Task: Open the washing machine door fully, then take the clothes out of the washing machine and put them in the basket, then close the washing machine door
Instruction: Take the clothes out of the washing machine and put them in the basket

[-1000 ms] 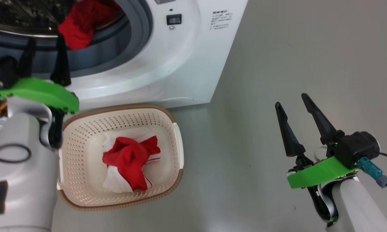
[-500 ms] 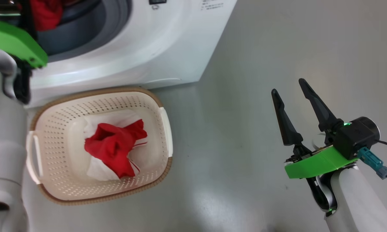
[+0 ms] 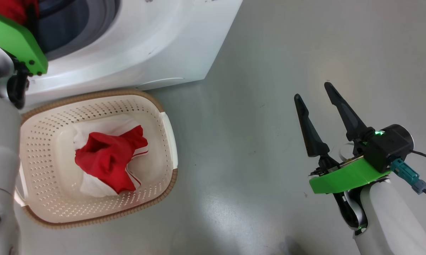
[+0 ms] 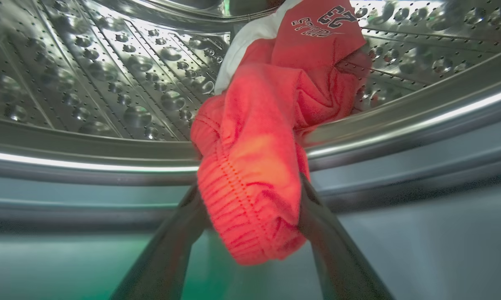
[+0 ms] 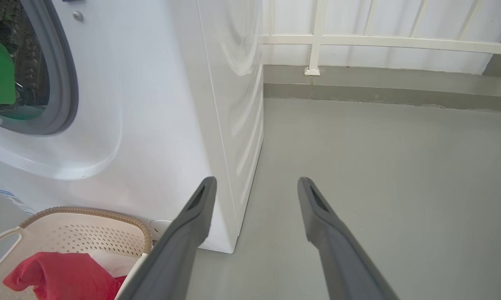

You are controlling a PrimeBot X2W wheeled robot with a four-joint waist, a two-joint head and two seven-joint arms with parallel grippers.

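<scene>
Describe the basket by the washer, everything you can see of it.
The basket is cream-white perforated plastic, rounded-rectangular, with a brown woven-look rim and a pale side handle. It stands upright, open side up, on the grey floor, close in front of the washing machine. A crumpled red and white garment lies in its middle.

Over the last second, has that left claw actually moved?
Yes: against the washing machine, the left gripper went forward, away from the basket, into its opening.
</scene>
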